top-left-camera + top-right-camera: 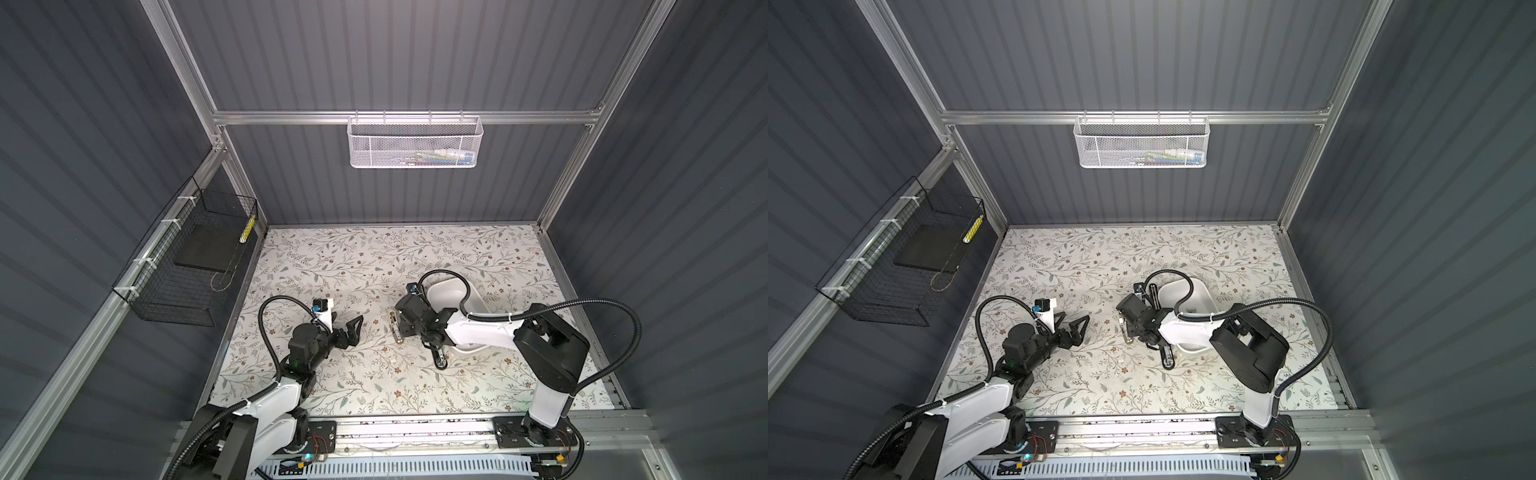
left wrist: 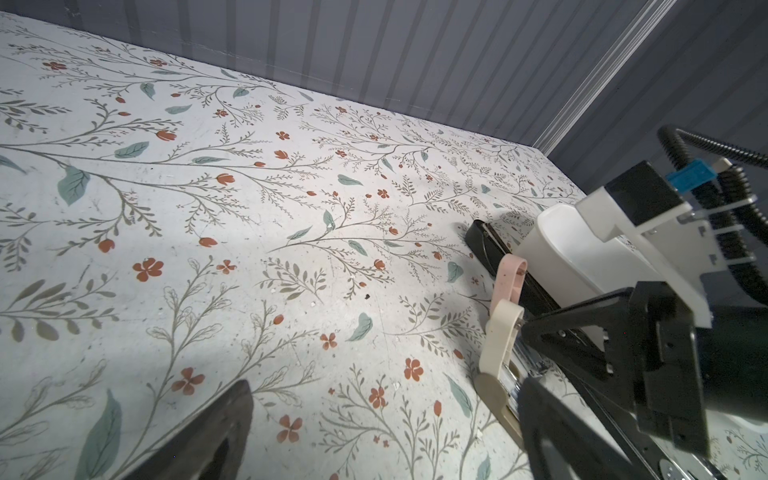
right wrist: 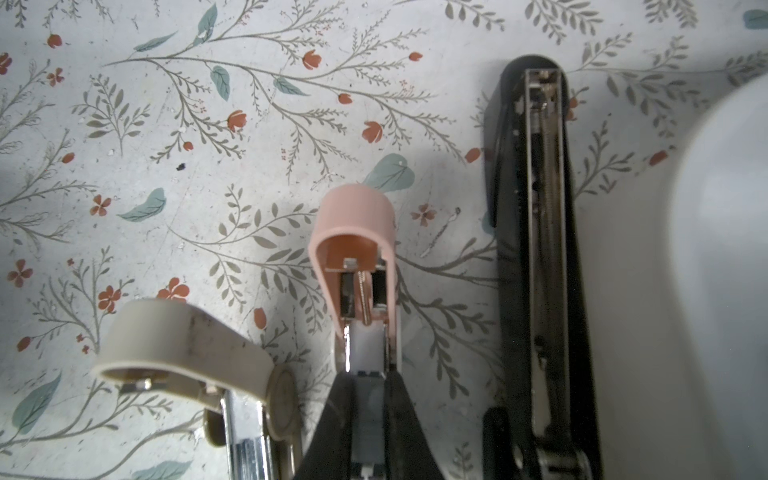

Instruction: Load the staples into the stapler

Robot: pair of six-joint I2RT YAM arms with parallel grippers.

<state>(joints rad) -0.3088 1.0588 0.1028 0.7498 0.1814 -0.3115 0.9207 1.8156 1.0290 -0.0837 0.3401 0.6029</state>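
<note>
**Right jaws.** Nearly closed on a staple strip (image 3: 365,351) (a flat grey metallic bar), which sits between the two black fingers (image 3: 332,415). The free end of the strip projects past the fingertips. It lies in the open magazine channel of the pink stapler (image 3: 353,212), whose lid stands raised. Whether the strip is fully seated cannot be determined.

**Left jaws.** Spread wide and holding nothing. They are positioned well left of the staplers, over bare tabletop (image 1: 353,257).

**Stapler layout.** Three units lie side by side, right of the tabletop's middle, all opened. The beige stapler (image 3: 178,336) is leftmost and the pink stapler is in the middle. The black stapler (image 3: 540,208) is rightmost, with its magazine channel exposed.

**Containers.**
- White bin (image 1: 1206,296): stands on the tabletop just right of the black stapler, partly under the right arm (image 1: 478,332). One small grey object (image 1: 1190,310) shows on its floor, too small to identify.
- White mesh basket (image 1: 413,143): hangs on the far rail. A few coloured items lie along its bottom, blurred by the mesh.
- Black wire basket (image 1: 187,266): fixed to the left wall rail. It holds a dark flat pad (image 1: 203,249) and a yellow-and-white stick (image 1: 247,230).
</note>
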